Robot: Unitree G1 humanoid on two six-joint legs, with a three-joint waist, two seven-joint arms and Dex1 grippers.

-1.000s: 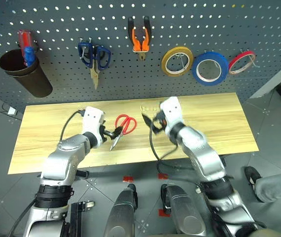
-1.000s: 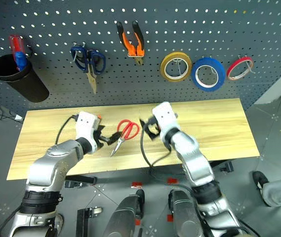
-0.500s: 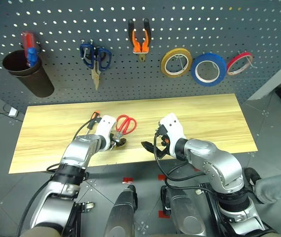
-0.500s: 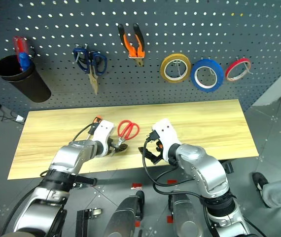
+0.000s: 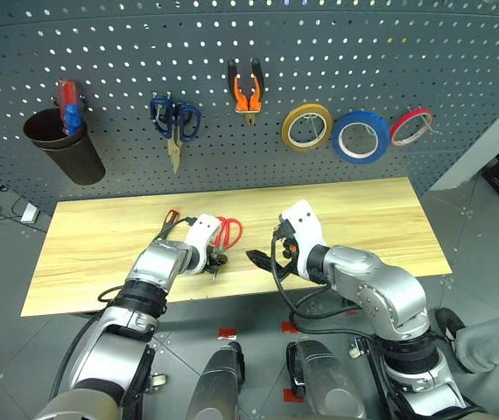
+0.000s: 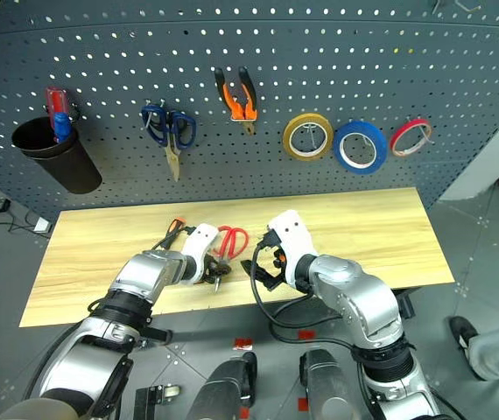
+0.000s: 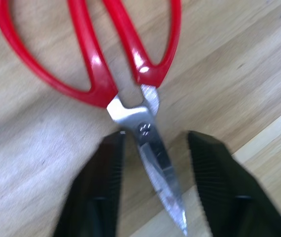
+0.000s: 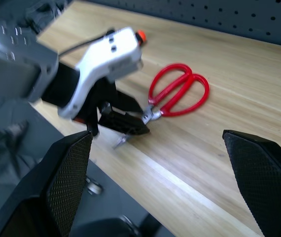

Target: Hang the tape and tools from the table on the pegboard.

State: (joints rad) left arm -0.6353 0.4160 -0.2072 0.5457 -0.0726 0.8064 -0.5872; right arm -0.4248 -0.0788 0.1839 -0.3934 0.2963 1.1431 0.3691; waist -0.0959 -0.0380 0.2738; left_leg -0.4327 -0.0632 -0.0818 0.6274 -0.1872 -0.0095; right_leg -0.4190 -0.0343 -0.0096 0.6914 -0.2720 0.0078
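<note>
Red-handled scissors (image 5: pixel 226 234) lie flat on the pale wood table (image 5: pixel 372 210), blades toward its front edge. My left gripper (image 5: pixel 217 260) is down on them, one black finger (image 7: pixel 98 192) on each side of the blades (image 7: pixel 153 163), with a narrow gap showing on both sides. Just right of the scissors my right gripper (image 5: pixel 263 258) hovers wide open and holds nothing. On the pegboard (image 5: pixel 101 52) hang the blue tape (image 5: pixel 361 137) and the orange-and-black pliers (image 5: pixel 249 83).
Also on the pegboard are blue-handled scissors (image 5: pixel 175 122), a yellow tape ring (image 5: pixel 307 127), a thin red tape ring (image 5: pixel 410 126) and a black cup (image 5: pixel 64 149) with red and blue handles in it. A person's leg (image 5: pixel 495 337) is at the lower right.
My left gripper has sunk onto the scissors and its fingers have drawn in from wide open to close beside the blades. The right wrist has turned. The camera has tilted.
</note>
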